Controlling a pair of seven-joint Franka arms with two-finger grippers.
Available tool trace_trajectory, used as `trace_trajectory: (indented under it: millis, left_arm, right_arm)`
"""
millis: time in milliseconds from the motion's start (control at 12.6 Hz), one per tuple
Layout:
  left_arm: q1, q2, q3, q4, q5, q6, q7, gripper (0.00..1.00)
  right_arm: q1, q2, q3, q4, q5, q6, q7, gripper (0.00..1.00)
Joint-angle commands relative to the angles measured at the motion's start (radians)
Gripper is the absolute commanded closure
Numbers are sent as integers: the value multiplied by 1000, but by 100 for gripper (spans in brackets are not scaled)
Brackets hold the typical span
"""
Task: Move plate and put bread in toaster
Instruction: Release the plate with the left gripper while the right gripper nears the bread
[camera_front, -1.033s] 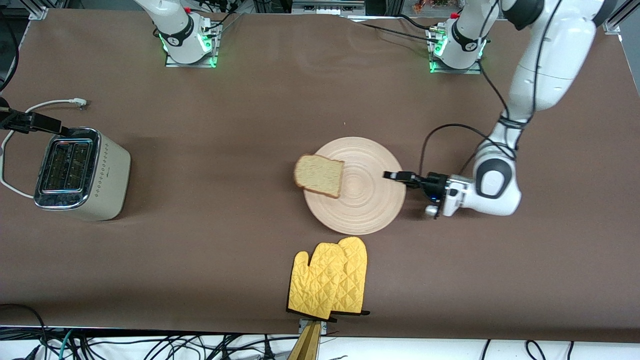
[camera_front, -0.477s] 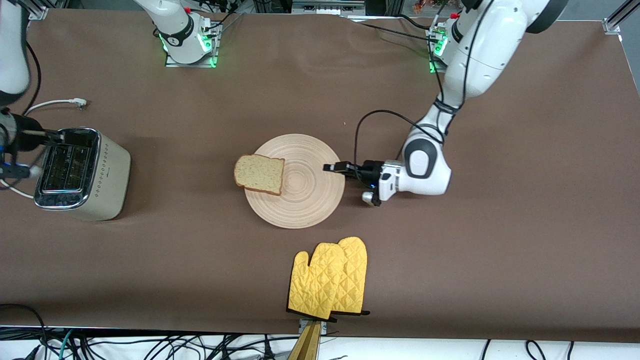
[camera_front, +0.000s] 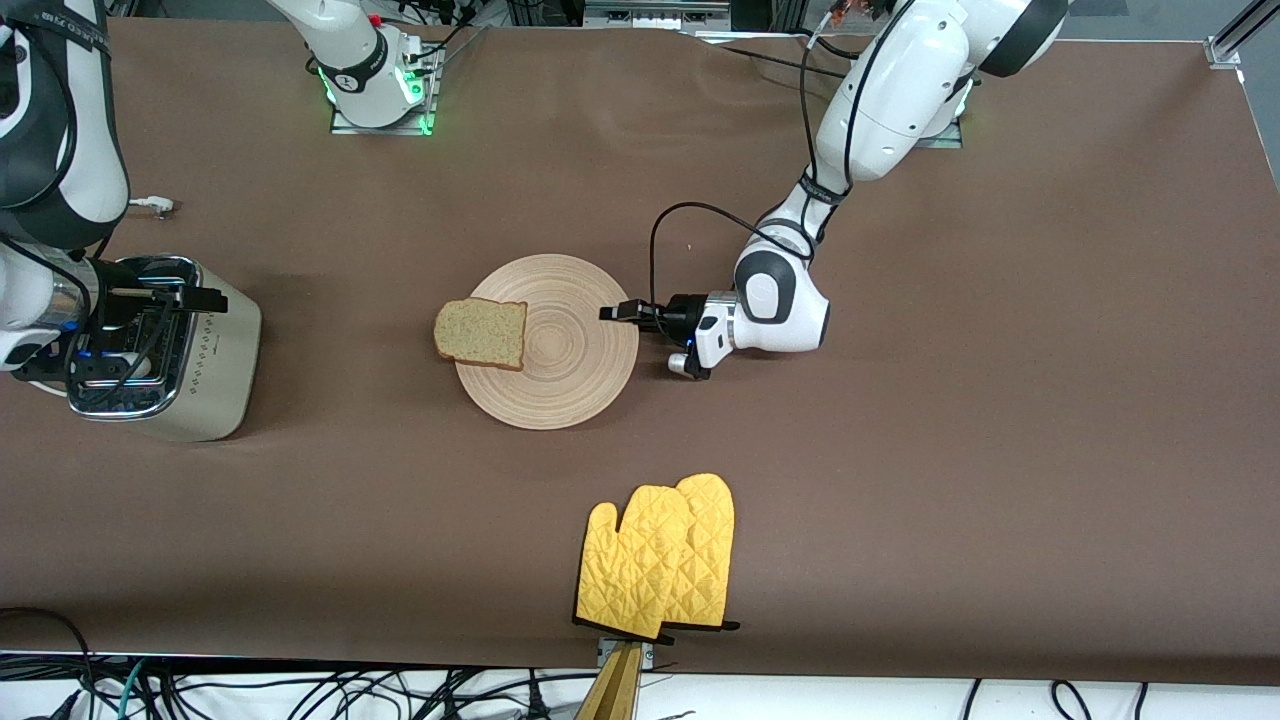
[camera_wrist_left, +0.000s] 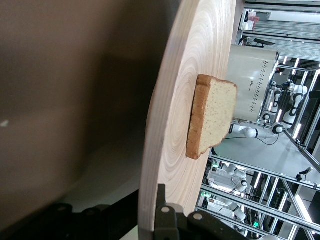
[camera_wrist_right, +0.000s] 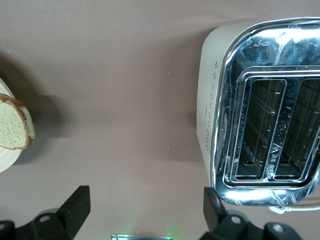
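While your left gripper (camera_front: 612, 312) is pinching the rim of the plate (camera_front: 560, 370) at the edge toward the left arm's end of the table, the bread (camera_front: 481, 334) is lying on the plate's other edge, overhanging it toward the toaster (camera_front: 205, 360). You are hovering your right gripper (camera_front: 205, 298) over the toaster's chrome top with its fingers (camera_wrist_right: 75, 206) spread wide and holding nothing. You are also leaving a pair of yellow oven mitts (camera_front: 660, 556) nearer the front camera than the plate.
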Motion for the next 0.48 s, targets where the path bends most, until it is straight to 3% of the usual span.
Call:
trace_trajectory:
  millis: [0, 159, 238, 318, 397]
  left_arm:
    - [3, 25, 6, 14, -38, -5, 62, 100]
    - [6, 20, 8, 10, -32, -5, 62, 90]
    - [7, 11, 9, 10, -27, -2, 56, 91]
    - [9, -7, 12, 5, -20, 11, 50, 100]
    - [9, -21, 12, 4, 2, 22, 28, 100]
  right_arm:
    - [-3, 2, 11, 16, 7, -7, 8, 0]
    - [-3, 4, 29, 15, 47, -7, 8, 0]
    - [-2, 10, 29, 13, 100, -7, 8, 0]
    - [-2, 17, 29, 10, 152, -7, 8, 0]
    - [0, 30, 29, 2, 186, 2, 8, 0]
